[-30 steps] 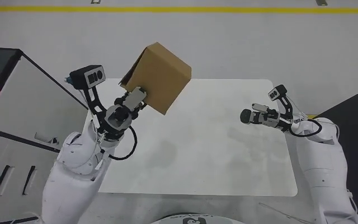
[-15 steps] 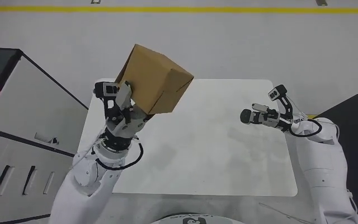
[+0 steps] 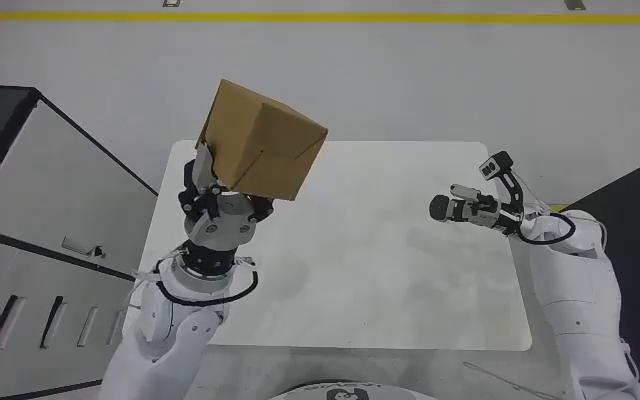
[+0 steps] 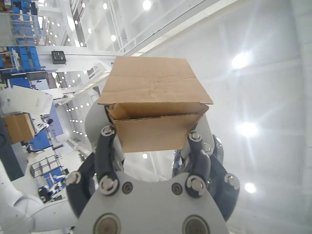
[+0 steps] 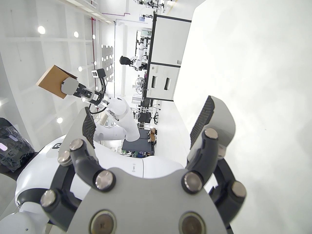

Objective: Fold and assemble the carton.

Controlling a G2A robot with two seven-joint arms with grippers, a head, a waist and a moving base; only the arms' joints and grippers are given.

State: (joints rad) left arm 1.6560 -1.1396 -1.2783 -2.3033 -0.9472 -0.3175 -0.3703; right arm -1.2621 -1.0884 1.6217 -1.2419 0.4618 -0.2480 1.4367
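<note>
A brown cardboard carton (image 3: 260,140) is held up in the air above the table's far left corner, folded into a box shape. My left gripper (image 3: 212,180) sits under it, part open, gripping it by two opposite sides. In the left wrist view the carton (image 4: 153,103) fills the space between the fingers (image 4: 107,137), with folded flaps showing at its near end. My right gripper (image 3: 440,208) hovers over the table's right side, open with nothing between its pads (image 5: 202,120). The right wrist view also catches the carton (image 5: 52,80) far off on the left arm.
The white table (image 3: 400,260) lies bare below both arms. A grey cabinet with drawers (image 3: 50,210) stands just beyond the table's left edge. A yellow floor line (image 3: 320,16) runs behind.
The left arm has turned the carton, rotating it roughly in place. The wrist camera has rolled under the box. The right arm has stayed still.
</note>
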